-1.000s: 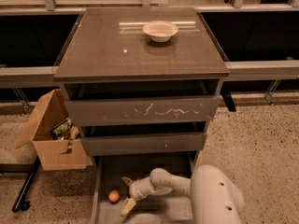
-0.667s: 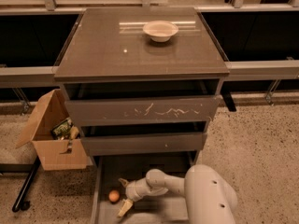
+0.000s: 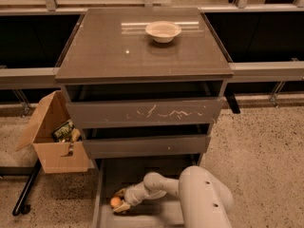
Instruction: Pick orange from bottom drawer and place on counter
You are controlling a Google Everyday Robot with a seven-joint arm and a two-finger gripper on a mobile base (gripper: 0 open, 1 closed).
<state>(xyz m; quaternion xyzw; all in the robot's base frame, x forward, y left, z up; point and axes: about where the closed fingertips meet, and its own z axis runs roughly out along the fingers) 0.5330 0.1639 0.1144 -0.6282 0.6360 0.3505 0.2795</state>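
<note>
The orange is a small round fruit lying on the floor of the open bottom drawer, at its left side. My gripper reaches down into that drawer from the white arm at the lower middle. Its fingers stand on either side of the orange, one behind and one in front. Whether they press on it is not visible. The counter is the glossy grey-brown top of the cabinet, above.
A white bowl stands on the counter at the back. The scratched top drawer and the plain middle drawer stick out slightly. An open cardboard box with packets stands on the speckled floor at the left.
The gripper has moved left across the drawer floor and now sits around the orange, which has not moved.
</note>
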